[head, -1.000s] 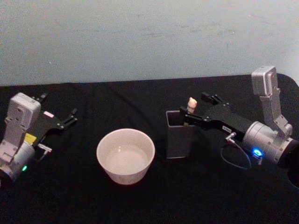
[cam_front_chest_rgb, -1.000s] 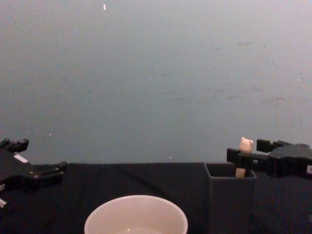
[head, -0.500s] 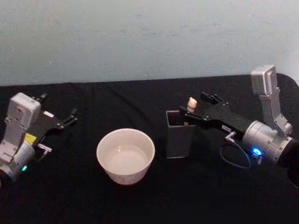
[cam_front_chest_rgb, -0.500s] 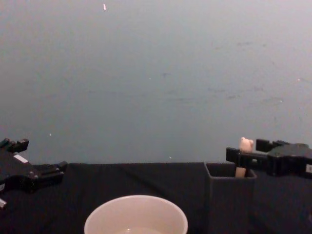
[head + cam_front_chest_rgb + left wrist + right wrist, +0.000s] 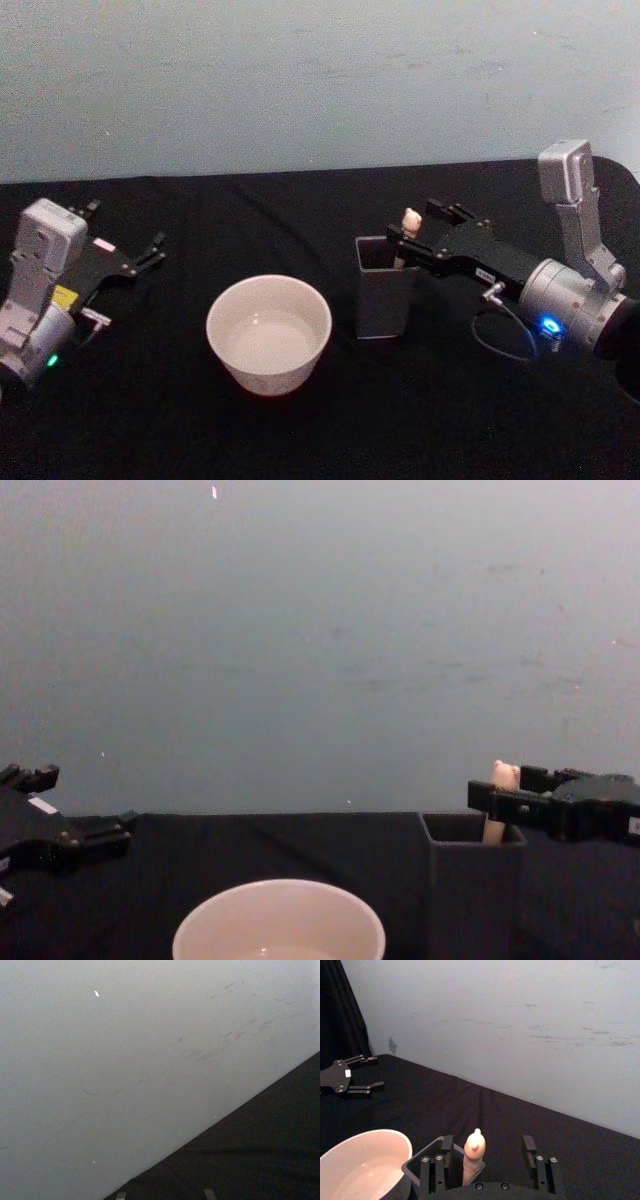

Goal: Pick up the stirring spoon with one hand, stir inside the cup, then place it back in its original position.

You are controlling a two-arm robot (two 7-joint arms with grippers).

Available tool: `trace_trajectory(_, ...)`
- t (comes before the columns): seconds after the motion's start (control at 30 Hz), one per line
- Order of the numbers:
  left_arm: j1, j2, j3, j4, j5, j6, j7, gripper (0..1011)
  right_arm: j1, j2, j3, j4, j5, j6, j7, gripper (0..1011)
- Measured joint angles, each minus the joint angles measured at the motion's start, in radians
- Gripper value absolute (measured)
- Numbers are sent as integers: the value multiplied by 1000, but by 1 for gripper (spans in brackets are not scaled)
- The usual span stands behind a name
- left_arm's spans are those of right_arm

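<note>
the spoon (image 5: 474, 1152) stands in the holder (image 5: 385, 295), handle between the right gripper's (image 5: 487, 1146) spread fingers. the left gripper (image 5: 128, 228) sits far left, fingers apart.

From the cup (image 5: 268, 333), the grey holder (image 5: 385, 295) blocks three o'clock, a narrow gap between; the right gripper (image 5: 420, 232) crowds its top around the stirring spoon (image 5: 410, 217). Twelve and six o'clock are bare cloth (image 5: 270, 215); the left gripper (image 5: 125, 228) sits well off at ten.
</note>
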Motion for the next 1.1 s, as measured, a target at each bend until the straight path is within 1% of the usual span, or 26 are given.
trace_trajectory(0.1, 0, 0, 0, 0, 0, 0, 0, 1001, 0, 0, 0, 0, 0, 0, 0, 788)
trace_trajectory(0.2, 0, 0, 0, 0, 0, 0, 0, 1001, 0, 0, 0, -1, 0, -1, 0, 715)
trace_trajectory(0.27, 0, 0, 0, 0, 0, 0, 0, 1001, 0, 0, 0, -1, 0, -1, 0, 634)
trace_trajectory(0.33, 0, 0, 0, 0, 0, 0, 0, 1001, 0, 0, 0, -1, 0, -1, 0, 594)
trace_trajectory(0.47, 0, 0, 0, 0, 0, 0, 0, 1001, 0, 0, 0, -1, 0, -1, 0, 471)
trace_trajectory(0.53, 0, 0, 0, 0, 0, 0, 0, 1001, 0, 0, 0, -1, 0, -1, 0, 367)
trace_trajectory(0.57, 0, 0, 0, 0, 0, 0, 0, 1001, 0, 0, 0, -1, 0, -1, 0, 357)
trace_trajectory(0.63, 0, 0, 0, 0, 0, 0, 0, 1001, 0, 0, 0, -1, 0, -1, 0, 268)
trace_trajectory(0.77, 0, 0, 0, 0, 0, 0, 0, 1001, 0, 0, 0, -1, 0, -1, 0, 222)
trace_trajectory(1.1, 0, 0, 0, 0, 0, 0, 0, 1001, 0, 0, 0, -1, 0, -1, 0, 221)
